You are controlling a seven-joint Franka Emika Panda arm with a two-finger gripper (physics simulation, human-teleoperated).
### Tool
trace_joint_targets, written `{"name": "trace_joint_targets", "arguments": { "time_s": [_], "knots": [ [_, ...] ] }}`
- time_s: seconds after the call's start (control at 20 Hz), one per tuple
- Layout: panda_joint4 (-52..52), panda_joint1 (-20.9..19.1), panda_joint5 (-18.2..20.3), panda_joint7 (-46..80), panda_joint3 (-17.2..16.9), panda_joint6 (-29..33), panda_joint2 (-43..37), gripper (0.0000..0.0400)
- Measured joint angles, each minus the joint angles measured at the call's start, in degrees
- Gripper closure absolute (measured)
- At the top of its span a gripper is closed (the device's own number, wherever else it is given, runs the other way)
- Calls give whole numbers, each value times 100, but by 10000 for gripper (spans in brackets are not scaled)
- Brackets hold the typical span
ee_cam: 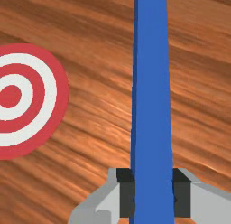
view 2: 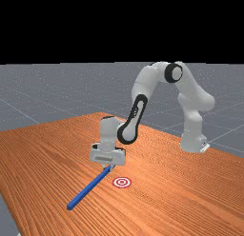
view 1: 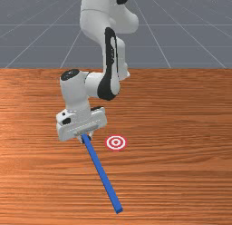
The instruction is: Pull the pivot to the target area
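My gripper [view 1: 84,138] is low over the table at the far end of a long blue bar [view 1: 102,173], which slants toward the front view's lower right. In the far view the bar [view 2: 89,188] runs from beneath the hand to the lower left. Both dark pads of the gripper [ee_cam: 154,196] press the bar [ee_cam: 152,105] from its two sides in the wrist view. A red-and-white ringed target [view 1: 116,142] lies flat on the wood, beside the gripped end, on the front view's right. The bar does not touch this target [ee_cam: 10,96].
The orange-brown table [view 1: 181,129] extends around the bar and target. My forearm and elbow arch above it toward the base [view 2: 193,141], at the table's rear edge.
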Motion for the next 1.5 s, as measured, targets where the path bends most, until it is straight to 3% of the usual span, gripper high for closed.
{"name": "trace_joint_targets", "arguments": {
  "time_s": [0.15,0.2,0.25,0.3,0.35,0.45,0.9,1.1,1.25,1.3,1.35,1.4,1.45,1.5],
  "knots": [
    [-165,134,71,199,3,130,-77,304],
    [-182,279,6,507,-165,-78,-112,305],
    [-523,408,6,517,-259,426,-228,305],
    [-695,378,43,457,-227,516,-311,305],
    [-802,0,148,-109,133,421,-391,302],
    [-1043,-61,224,-163,183,548,-504,305],
    [-1226,367,187,98,265,696,-583,305],
    [-1922,36,289,-487,595,1002,-920,304],
    [-2491,-185,612,-520,831,1371,-1152,305],
    [-2681,-755,895,-806,1458,1926,-1103,305],
    [-2723,-1043,900,-948,1738,2157,-1035,306],
    [-2652,-169,876,-199,843,1561,-1242,305],
    [-2629,-252,833,-340,876,1514,-1247,305],
    [-2679,-942,938,-1001,1495,1867,-1155,305]
  ]
}}
